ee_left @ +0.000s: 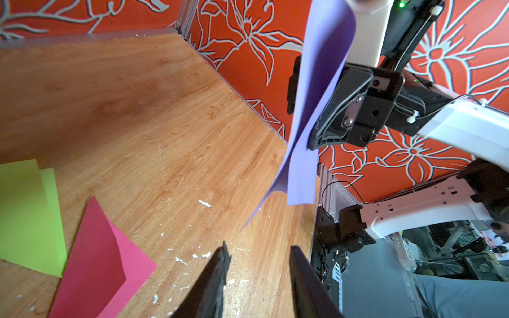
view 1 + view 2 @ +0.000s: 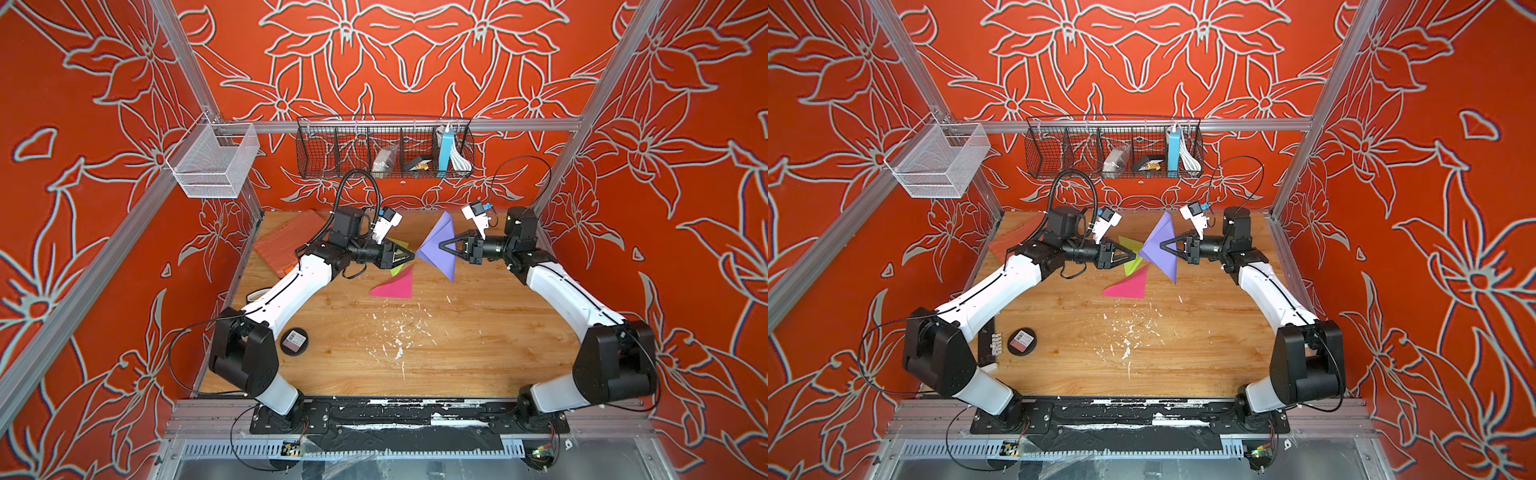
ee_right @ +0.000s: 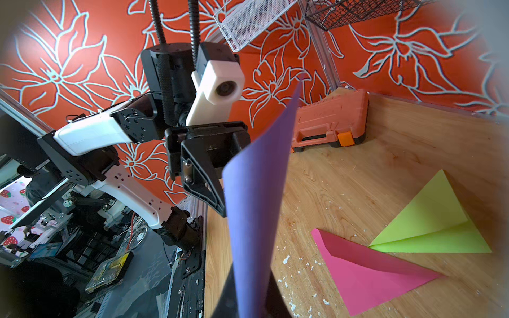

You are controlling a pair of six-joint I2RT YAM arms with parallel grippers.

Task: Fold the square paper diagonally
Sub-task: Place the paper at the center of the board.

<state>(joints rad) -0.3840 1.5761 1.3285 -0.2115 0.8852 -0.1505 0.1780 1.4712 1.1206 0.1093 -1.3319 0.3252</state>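
In both top views the right hand [image 2: 441,245] is clamped on the purple paper [image 2: 444,228], which is held upright above the surface [image 2: 457,340], apparently so that its 2 flaps hang together. In the left wrist view the left hand [image 1: 259,256] is empty, with its jaws apart, just short of the paper's lower corner. In the right wrist view the sheet rises edge-on from the grip.

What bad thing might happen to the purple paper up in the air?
Only the right claw pinches the purple paper, so it might slip out and drop. Its halves bow apart, uncreased, so the fold may come out crooked. The open left claw sits close to one corner and might crumple it.
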